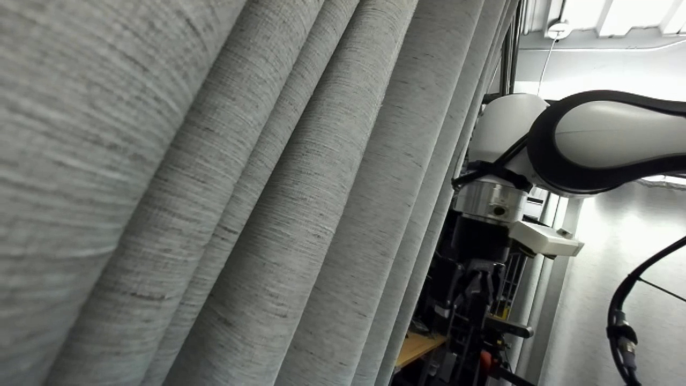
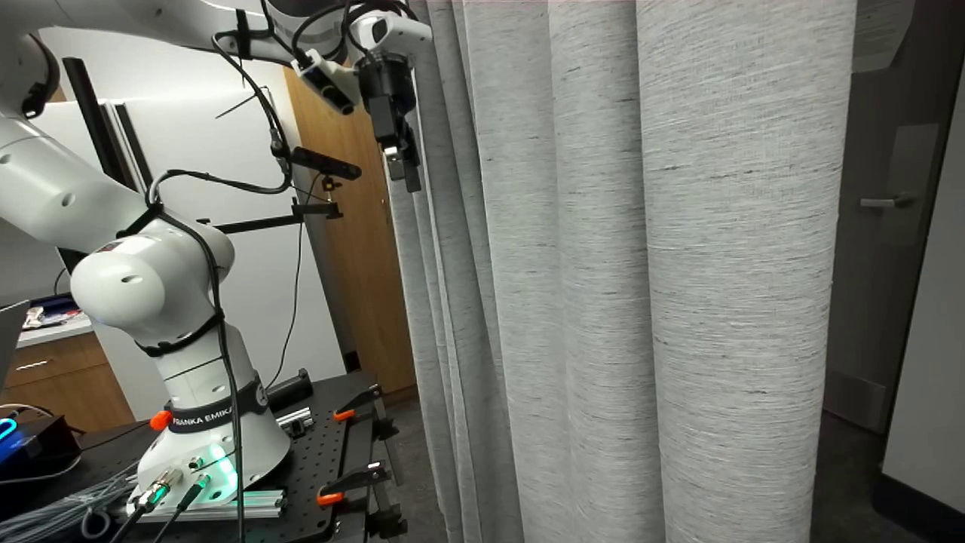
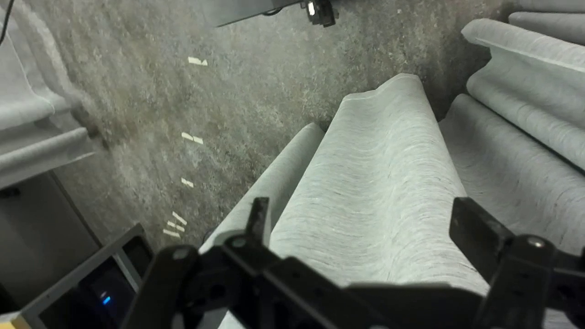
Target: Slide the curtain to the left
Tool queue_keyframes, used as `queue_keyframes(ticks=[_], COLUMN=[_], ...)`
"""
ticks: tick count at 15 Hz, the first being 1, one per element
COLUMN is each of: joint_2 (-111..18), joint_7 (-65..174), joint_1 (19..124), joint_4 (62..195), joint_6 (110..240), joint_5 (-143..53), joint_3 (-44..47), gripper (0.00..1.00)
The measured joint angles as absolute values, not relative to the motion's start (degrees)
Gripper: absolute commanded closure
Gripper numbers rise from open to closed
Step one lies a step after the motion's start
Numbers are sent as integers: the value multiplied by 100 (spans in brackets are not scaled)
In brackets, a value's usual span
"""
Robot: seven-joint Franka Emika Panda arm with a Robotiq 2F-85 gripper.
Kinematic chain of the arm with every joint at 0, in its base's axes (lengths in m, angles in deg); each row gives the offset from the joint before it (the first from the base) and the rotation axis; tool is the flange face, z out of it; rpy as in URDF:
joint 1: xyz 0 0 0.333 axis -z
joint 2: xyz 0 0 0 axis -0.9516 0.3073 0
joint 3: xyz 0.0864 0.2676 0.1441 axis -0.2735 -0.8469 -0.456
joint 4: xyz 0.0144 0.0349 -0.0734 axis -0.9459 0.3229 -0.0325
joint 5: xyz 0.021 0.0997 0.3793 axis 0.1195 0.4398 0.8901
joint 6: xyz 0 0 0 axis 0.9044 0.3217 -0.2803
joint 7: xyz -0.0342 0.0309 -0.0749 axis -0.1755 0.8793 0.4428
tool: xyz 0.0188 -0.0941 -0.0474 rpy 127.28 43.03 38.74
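Mottled grey floor (image 3: 132, 82) spreads across the wrist view, dotted with short pale strips (image 3: 197, 61) from 8 to 11 o'clock. In an exterior view, a tall wooden panel (image 2: 373, 279) rises at 10 o'clock and a grey door (image 2: 871, 302) stands at 3 o'clock. At 8 o'clock a white robot arm (image 2: 166, 286) is mounted on a black perforated table (image 2: 313, 445), with two orange-tipped clamps (image 2: 354, 481) along the table's edge at 7 o'clock.

Light-grey and woven, the curtain (image 2: 603, 264) hangs in deep, long folds from the centre round to 3 o'clock, running past the top and bottom of that view. In a steeply slanted exterior view, the curtain (image 1: 241, 187) fills everything toward 9 o'clock, its folds leaning toward 1 o'clock.

At 11 o'clock in an exterior view, the black gripper (image 2: 404, 175) points downward, overlapping the curtain's edge as seen from there. In the wrist view its two fingers (image 3: 477, 237) are spread wide, a broad fold of curtain showing between them — whether the fabric touches either finger cannot be told. More folds lie toward 2 and 3 o'clock.
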State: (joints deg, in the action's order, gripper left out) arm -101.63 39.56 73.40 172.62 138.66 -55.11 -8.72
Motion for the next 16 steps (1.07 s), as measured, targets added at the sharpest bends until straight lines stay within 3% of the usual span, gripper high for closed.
queue_keyframes(ticks=[11, 16], joint_2=[-10061, -10060], joint_7=[5581, 5408], joint_1=[7003, 7013], joint_4=[17281, 17281], joint_6=[15940, 16078], joint_5=[-5572, -5493], joint_3=[-764, -746], gripper=[0, 0])
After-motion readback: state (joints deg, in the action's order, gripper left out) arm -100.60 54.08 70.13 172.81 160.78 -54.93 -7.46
